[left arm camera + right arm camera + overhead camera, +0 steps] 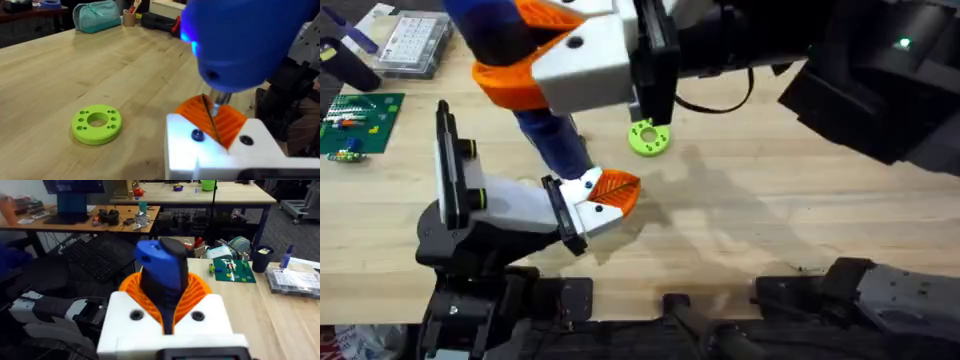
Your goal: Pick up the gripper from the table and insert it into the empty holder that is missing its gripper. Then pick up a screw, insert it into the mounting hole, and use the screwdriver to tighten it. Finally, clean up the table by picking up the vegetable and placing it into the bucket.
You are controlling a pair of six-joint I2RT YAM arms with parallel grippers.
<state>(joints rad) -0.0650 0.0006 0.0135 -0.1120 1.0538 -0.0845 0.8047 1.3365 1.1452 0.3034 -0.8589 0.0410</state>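
My right gripper [167, 315] is clamped on the screwdriver [560, 145], bit down at the holder [582, 205], which sits at seven o'clock from the green ring [648, 138]. The orange finger [618, 188] is seated there. I judge tightening is underway and the vegetable cleanup is left. My left gripper is shut.

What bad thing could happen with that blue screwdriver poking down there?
1. The screwdriver leans over the holder, so its bit could slip and scrape the orange gripper.
2. The right gripper holds the screwdriver far above the bit, so pushing hard might twist it crooked.
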